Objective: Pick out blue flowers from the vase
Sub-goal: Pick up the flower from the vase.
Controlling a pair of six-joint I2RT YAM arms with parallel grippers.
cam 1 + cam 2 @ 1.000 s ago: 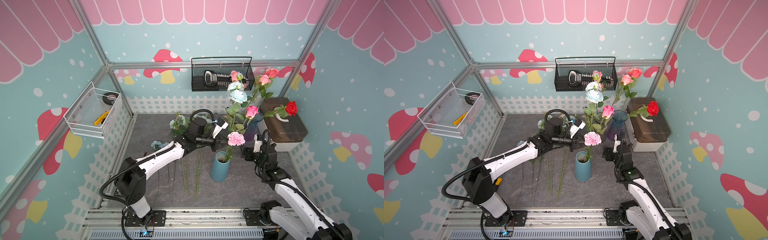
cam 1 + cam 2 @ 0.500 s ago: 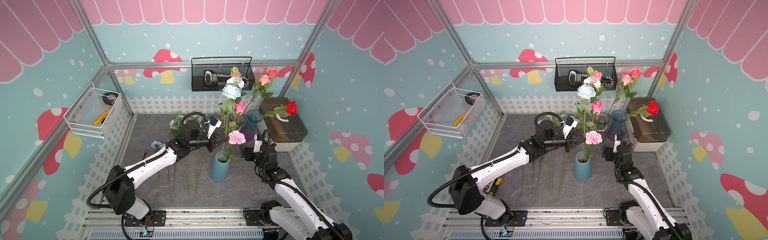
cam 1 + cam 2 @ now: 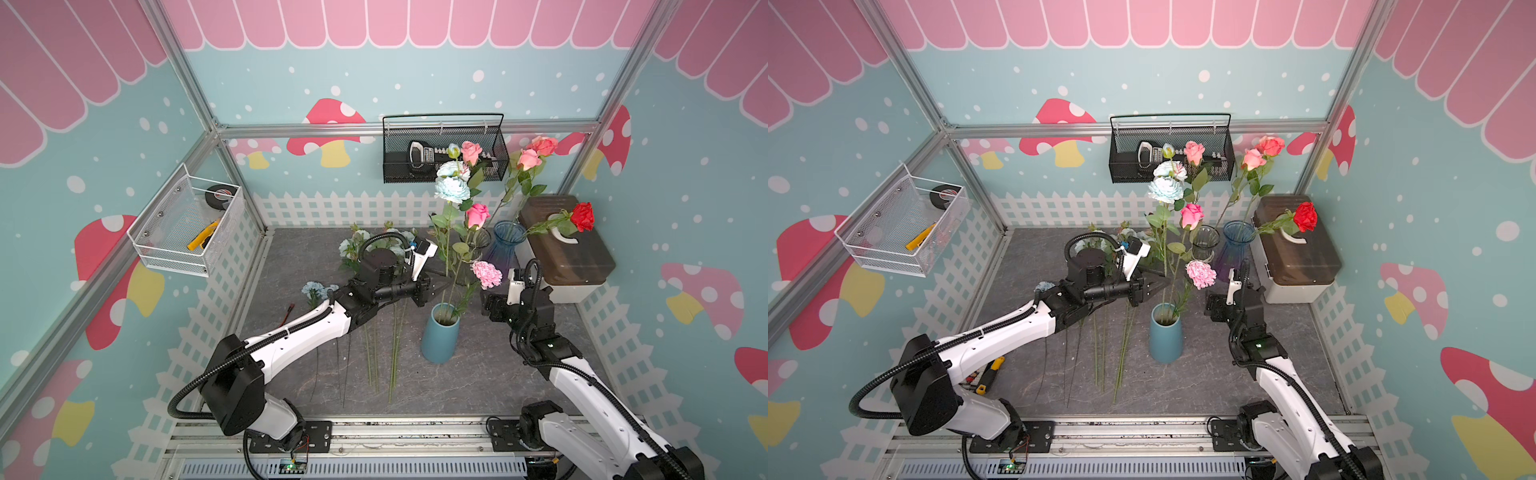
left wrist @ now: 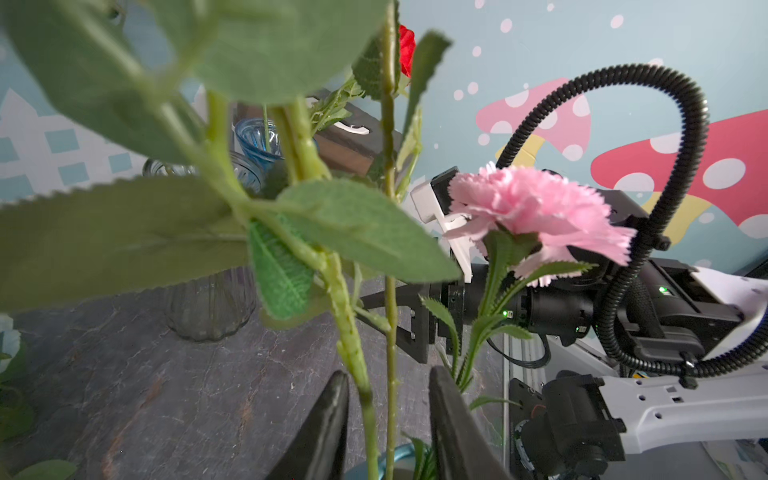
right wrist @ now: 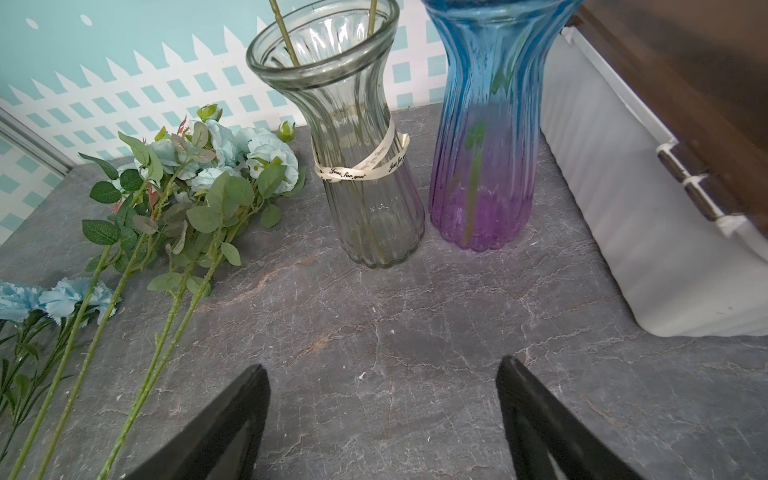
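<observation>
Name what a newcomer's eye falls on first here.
The pale-blue bloom towering among pink roses above the teal vase in the middle, with the left gripper open around stems just above its mouth. Then the blue flowers lying on the table beside the clear glass vase.

Stretched forward: left arm (image 3: 299, 332), jaws partly parted; right arm (image 3: 582, 388) bent (forearm raised), jaws wide apart.

The front vase (image 3: 440, 336) stands mid-tabletop (image 3: 478, 386), holding several upright stems. Left of it, loose flowers (image 5: 262, 151) lie flat. Behind it stand the ribboned glass vase (image 5: 361, 166) and, further right, a second glass vase (image 5: 486, 145). Behind-right sits a storage box (image 3: 569, 249).
</observation>
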